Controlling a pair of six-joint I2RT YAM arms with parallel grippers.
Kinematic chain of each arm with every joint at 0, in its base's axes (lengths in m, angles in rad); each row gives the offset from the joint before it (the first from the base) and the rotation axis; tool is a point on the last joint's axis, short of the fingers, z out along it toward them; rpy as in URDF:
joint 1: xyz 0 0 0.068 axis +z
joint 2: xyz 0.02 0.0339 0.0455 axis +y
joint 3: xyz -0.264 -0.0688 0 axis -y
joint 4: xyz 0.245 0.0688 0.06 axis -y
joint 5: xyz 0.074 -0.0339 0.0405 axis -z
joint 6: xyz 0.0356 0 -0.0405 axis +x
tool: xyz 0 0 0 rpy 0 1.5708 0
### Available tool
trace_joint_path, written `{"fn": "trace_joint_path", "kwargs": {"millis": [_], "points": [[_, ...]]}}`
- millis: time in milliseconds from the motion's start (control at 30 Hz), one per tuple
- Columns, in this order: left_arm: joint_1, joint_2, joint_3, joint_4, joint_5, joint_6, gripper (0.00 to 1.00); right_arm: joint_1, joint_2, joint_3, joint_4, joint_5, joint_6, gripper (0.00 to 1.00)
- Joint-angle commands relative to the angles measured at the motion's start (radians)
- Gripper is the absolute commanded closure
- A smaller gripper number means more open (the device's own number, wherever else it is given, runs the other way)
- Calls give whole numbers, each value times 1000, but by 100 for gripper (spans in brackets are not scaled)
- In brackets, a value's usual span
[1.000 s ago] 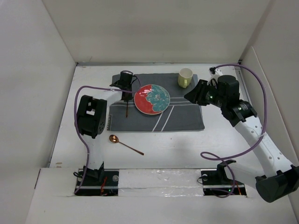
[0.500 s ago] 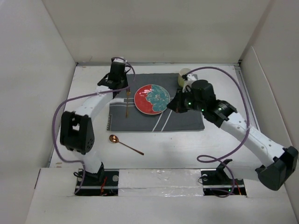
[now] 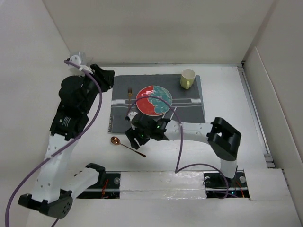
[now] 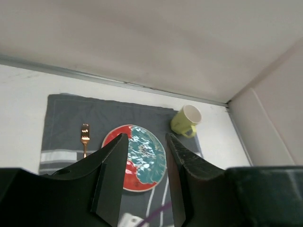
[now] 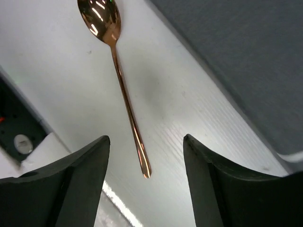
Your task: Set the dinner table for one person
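On the white dinner table (image 3: 189,146) lies a dark grey striped placemat (image 3: 189,106). On it are a red and teal plate (image 3: 154,100), a copper fork (image 3: 129,93) left of the plate, and a yellow mug (image 3: 188,78) at its far right corner. A copper spoon (image 3: 128,146) lies on the bare table in front of the placemat. My right gripper (image 3: 134,137) is open, low over the spoon's handle (image 5: 128,109), which lies between its jaws (image 5: 144,142). My left gripper (image 3: 105,78) is open and empty, raised at the placemat's far left corner; the left wrist view (image 4: 147,138) shows the plate (image 4: 144,156), fork (image 4: 85,138) and mug (image 4: 186,120) below.
White side panels stand on the left, back and right. The arm bases and a taped strip (image 3: 161,180) run along the near edge. The right arm's purple cable (image 3: 179,142) loops over the table in front of the placemat.
My left gripper has left the fork on the placemat and risen back to the left. My right arm has swung from beside the mug across to the front left, down over the spoon.
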State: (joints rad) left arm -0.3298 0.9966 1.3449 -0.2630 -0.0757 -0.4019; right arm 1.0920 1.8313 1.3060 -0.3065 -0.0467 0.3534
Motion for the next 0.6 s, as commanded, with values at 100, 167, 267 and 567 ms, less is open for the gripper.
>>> {"fn": "trace_joint_path", "kwargs": {"millis": [100, 167, 267, 567], "points": [[-12, -122, -49, -85, 47, -64, 65, 65, 138, 127, 17, 107, -97, 30], [-12, -141, -47, -122, 37, -51, 65, 74, 163, 147, 12, 119, -108, 30], [-12, -159, -50, -143, 19, -26, 65, 86, 210, 183, -8, 134, -132, 31], [-12, -176, -32, -167, -19, 17, 64, 137, 358, 308, -55, 174, -151, 37]]}}
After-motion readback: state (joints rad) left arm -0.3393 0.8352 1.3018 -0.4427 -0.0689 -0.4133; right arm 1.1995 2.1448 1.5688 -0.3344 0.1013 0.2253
